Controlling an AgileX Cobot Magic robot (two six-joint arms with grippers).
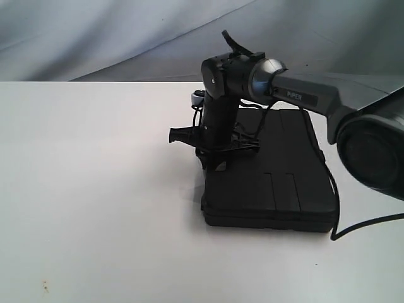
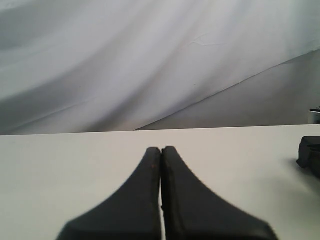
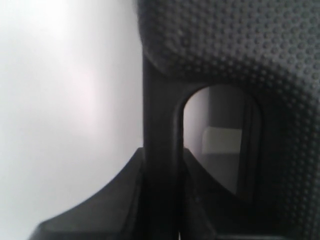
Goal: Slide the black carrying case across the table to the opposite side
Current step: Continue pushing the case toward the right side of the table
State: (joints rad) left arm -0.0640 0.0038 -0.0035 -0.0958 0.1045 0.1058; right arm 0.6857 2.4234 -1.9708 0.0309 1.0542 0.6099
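The black carrying case lies flat on the white table, right of the middle. My right gripper points down at the case's left edge. In the right wrist view it is shut on the smooth handle bar, beside the case's dotted surface and the handle opening. My left gripper is shut and empty, held well above the bare table. It does not show in the exterior view. A dark object sits at the edge of the left wrist view; I cannot tell what it is.
A grey cloth backdrop hangs behind the table's far edge. The right arm's bulky joint hangs in the air right of the case, and a black cable loops over the table beside it. A few specks mark the front left.
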